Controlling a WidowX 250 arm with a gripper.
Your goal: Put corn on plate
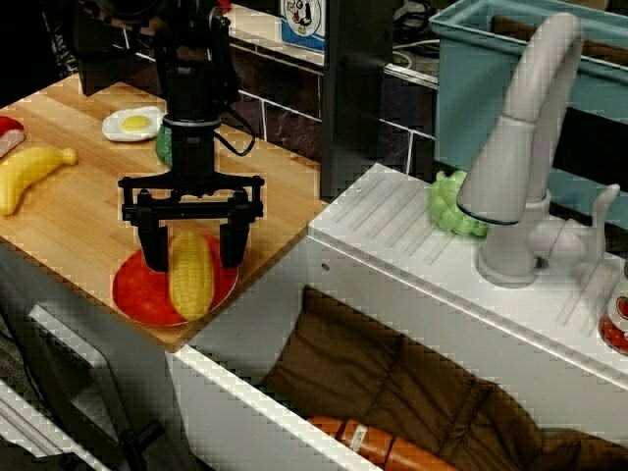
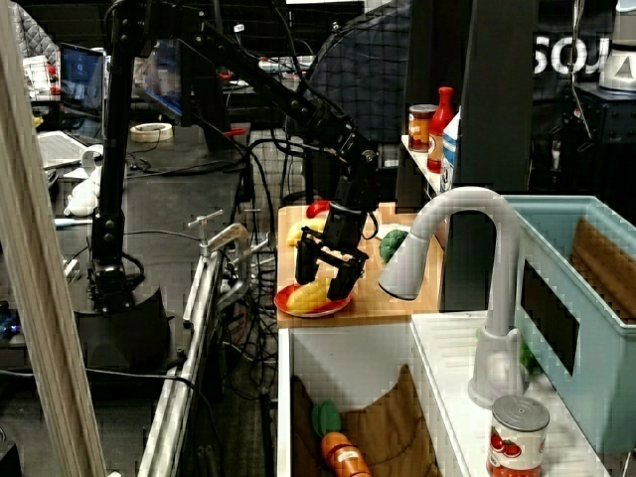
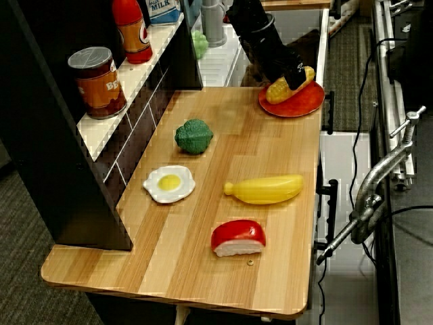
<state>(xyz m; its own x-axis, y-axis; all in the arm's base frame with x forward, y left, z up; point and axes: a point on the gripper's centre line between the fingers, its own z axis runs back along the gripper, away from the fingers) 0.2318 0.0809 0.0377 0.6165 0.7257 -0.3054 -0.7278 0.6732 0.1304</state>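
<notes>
The corn (image 1: 192,275) lies on the red plate (image 1: 137,294) at the lower left of the front view, near the table's (image 1: 88,216) front corner. The gripper (image 1: 192,250) hangs straight over it with its two black fingers (image 1: 154,245) spread, one on each side of the cob's upper end. They stand wider than the cob, and a gap shows on both sides, so they look open and not pressing on it. In the overhead view the same cob (image 3: 289,84) rests across the plate (image 3: 292,101) at the upper right, partly under the arm.

By its look the cob is a light, hollow, stiff plastic toy. Its bumpy kernel rows should give the fingers some bite, but its round body could roll or slip out if pinched near a tip. The best hold would be across the thick middle, with the fingers square to its length.

Elsewhere on the table, well apart from the plate, lie a banana (image 3: 265,189), a fried egg (image 3: 169,183), a green broccoli piece (image 3: 194,136) and a red-and-white piece (image 3: 238,237). None stands in the way. The plate sits close to the table's edge beside the white sink (image 1: 412,285), so a nudge could push it or the cob over the side. A straight upward withdrawal seems the safest.
</notes>
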